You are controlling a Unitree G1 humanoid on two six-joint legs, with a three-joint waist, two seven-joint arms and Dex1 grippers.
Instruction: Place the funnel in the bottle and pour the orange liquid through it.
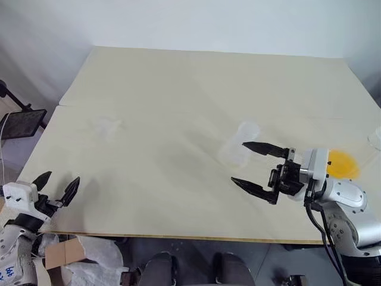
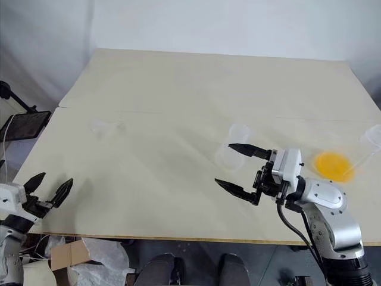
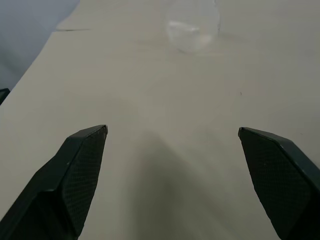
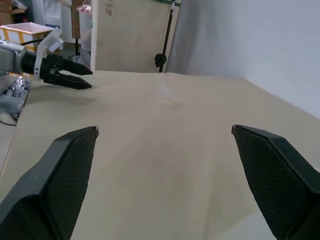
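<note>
Hovering over the table's (image 1: 178, 89) near left corner, the left gripper (image 1: 56, 185) stands with its two black fingers spread wide and nothing between them. Ahead of it, well apart and farther in on the table, lies the funnel (image 1: 106, 127), a faint clear shape on the pale top. The left wrist view looks along the spread fingers to that same clear piece, lying by itself.

Toward the middle right stands the bottle (image 2: 234, 146), frosted and whitish. The right gripper (image 2: 238, 167) points leftward, its fingers fully apart and empty; the upper fingertip lies across the bottle as seen from the head, but whether it touches cannot be told. Behind that gripper's wrist sits the orange liquid (image 2: 331, 164), a shallow pool inside a clear flask (image 2: 370, 138) standing near the table's right edge.

The right wrist view looks across bare tabletop to the left gripper at the far side; neither bottle nor liquid is in it.

Counted: two grippers, one funnel, one bottle, one pool of orange liquid.
</note>
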